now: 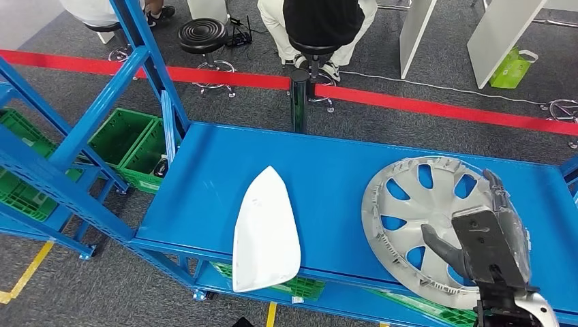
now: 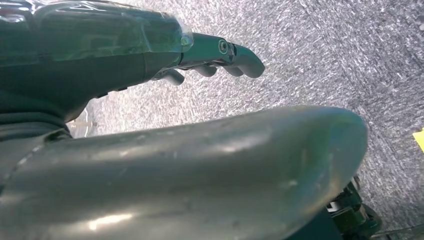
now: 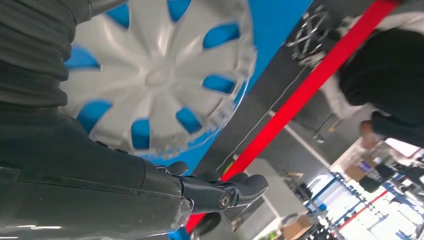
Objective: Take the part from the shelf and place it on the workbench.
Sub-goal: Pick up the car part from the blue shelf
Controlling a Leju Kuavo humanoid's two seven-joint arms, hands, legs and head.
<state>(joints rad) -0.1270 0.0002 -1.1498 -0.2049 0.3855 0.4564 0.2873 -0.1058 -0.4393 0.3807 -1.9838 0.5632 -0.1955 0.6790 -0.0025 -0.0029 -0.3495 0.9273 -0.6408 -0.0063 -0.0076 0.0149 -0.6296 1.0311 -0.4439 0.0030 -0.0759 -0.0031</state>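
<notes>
A silver hubcap (image 1: 416, 211) with blue showing through its openings lies flat on the right side of the blue bench top (image 1: 327, 163). My right hand (image 1: 487, 248) hovers over its near right rim, thumb stretched out to the side and nothing gripped. The right wrist view shows the hubcap (image 3: 155, 75) just beyond my right hand (image 3: 100, 190), whose fingers (image 3: 240, 187) stay off it. A white, iron-shaped part (image 1: 266, 231) lies at the bench's front edge, left of centre. My left hand (image 2: 125, 55) hangs over grey carpet, holding nothing.
Blue shelf frame beams (image 1: 82, 129) rise at the left, with green crates (image 1: 129, 146) beneath them. A black post (image 1: 298, 95) stands behind the bench. Beyond a red barrier belt (image 1: 436, 107), a person sits on a stool (image 1: 320, 20) beside a black stool (image 1: 202, 34).
</notes>
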